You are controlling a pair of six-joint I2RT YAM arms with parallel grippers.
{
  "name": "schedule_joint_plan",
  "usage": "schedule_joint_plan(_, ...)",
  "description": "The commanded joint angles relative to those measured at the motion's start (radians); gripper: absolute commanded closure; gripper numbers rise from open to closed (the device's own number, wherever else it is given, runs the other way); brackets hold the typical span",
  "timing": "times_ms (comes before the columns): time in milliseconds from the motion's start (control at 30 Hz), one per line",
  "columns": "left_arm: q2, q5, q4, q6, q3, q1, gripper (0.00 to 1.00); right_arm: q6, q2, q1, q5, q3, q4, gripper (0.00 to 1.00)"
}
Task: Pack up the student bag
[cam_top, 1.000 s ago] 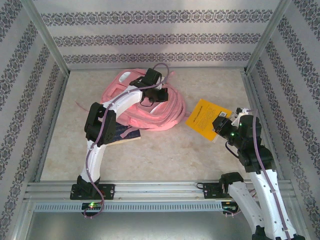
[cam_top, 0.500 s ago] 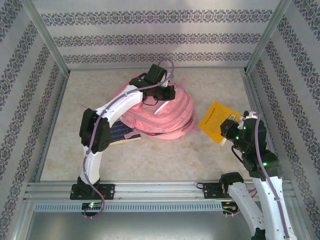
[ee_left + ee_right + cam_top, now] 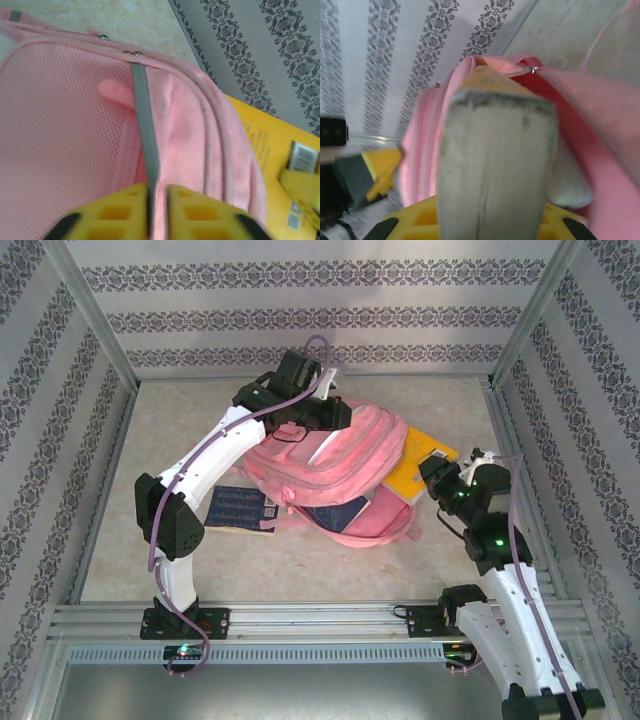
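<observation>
Student bag [image 3: 345, 465]: long axis left-right, mouth rightward | left pincer [image 3: 157, 192]: narrow, grip unclear | right pincer [image 3: 430, 472]: holding yellow book [image 3: 262, 145]

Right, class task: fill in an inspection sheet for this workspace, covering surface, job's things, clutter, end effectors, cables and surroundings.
Surface: pale marbled table.
Job's things: pink student bag propped mid-table; yellow book at its right side; blue book flat at its left.
Clutter: nothing seen.
End effectors: left end effector astride the bag's grey strip, grip unclear; right end effector shut on the yellow book.
Cables: purple cables run along both arms.
Surroundings: patterned walls, metal frame.
</observation>
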Motion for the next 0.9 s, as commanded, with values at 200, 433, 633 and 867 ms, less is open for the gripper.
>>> schedule_joint_plan(200, -0.053, -0.138, -0.194, 0.156, 0.125, -0.100, 0.37, 0.351, 0.016, -0.006, -0.100, 0.006, 0.396, 1.00)
schedule_joint_plan(433, 0.029, -0.262, -0.266, 0.246, 0.217, -0.243, 0.33, 0.352, 0.010, -0.002, -0.105, 0.003, 0.389, 1.00)
schedule_joint_plan(633, 0.107, -0.409, -0.301, 0.276, 0.294, -0.300, 0.33, 0.351, 0.009, 0.001, -0.114, 0.007, 0.381, 1.00)
schedule_joint_plan(867, 0.192, -0.495, -0.306, 0.285, 0.332, -0.304, 0.46, 0.352, 0.004, 0.005, -0.115, 0.014, 0.383, 1.00)
